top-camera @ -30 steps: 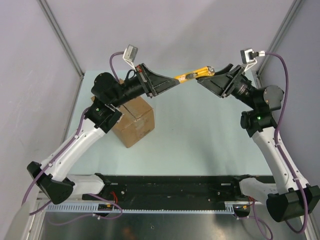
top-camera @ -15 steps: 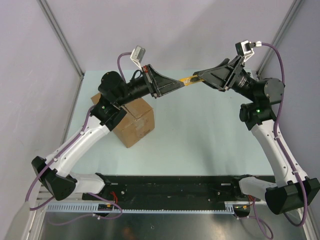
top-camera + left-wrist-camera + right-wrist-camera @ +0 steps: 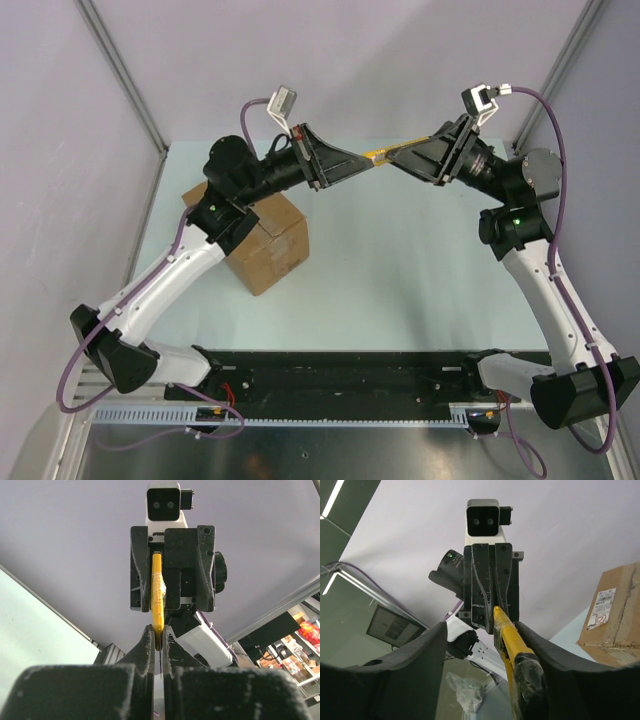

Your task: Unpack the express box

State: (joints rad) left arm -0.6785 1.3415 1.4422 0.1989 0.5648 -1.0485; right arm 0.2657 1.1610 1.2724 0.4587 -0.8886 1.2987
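The yellow knife (image 3: 157,600) tight in left jaws, its other end between wide-apart right jaws.

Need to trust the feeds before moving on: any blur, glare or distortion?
Top external: evenly lit, sharp, no glare. Left wrist: utility knife sharp, near fingers soft. Right wrist: fisheye bending at the edges, express box label too small to read.

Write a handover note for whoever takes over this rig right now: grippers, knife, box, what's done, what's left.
Left gripper: shut on one end of the yellow utility knife, held in mid-air.
Right gripper: open, jaws around the knife's other end, not clamped.
Express box: on the table, left side; nothing unpacked in view.
Done: knife is off the table.
Left: likely finish the knife pass, cut the box open, unpack it.
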